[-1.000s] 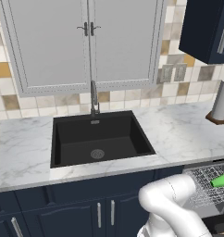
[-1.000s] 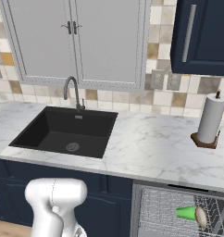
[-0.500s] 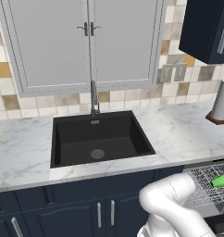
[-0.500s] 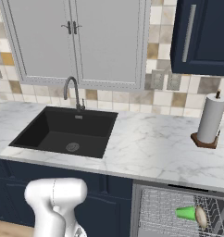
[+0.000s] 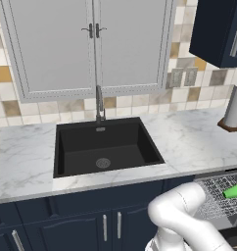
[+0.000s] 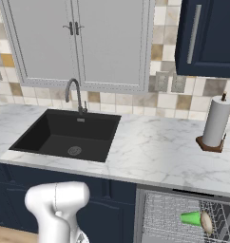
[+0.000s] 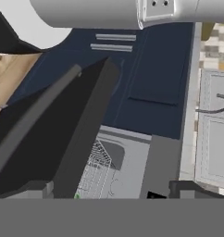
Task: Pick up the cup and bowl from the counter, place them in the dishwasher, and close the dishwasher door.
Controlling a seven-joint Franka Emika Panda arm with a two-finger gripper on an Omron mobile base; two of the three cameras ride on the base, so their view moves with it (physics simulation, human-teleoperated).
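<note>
Both dishes already lie in the dishwasher's (image 6: 183,218) wire rack, so by the look of it the step in hand is the last one: shutting the dishwasher door (image 7: 63,134). The cup (image 6: 190,218), small, bright green and tapered, lies on its side, with the bowl (image 6: 206,222), a pale cream sliver, right beside it. The marble countertop (image 6: 159,152) carries a paper-towel roll (image 6: 216,122) to the right of the black sink (image 6: 64,135). In the hand view the door is a flat dark panel hanging partly open, close to the camera, with the rack visible behind it. The fingers (image 7: 111,190) are spread wide, holding nothing. Next, the hand probably needs to get against the panel's outer face and push it up until it closes.
</note>
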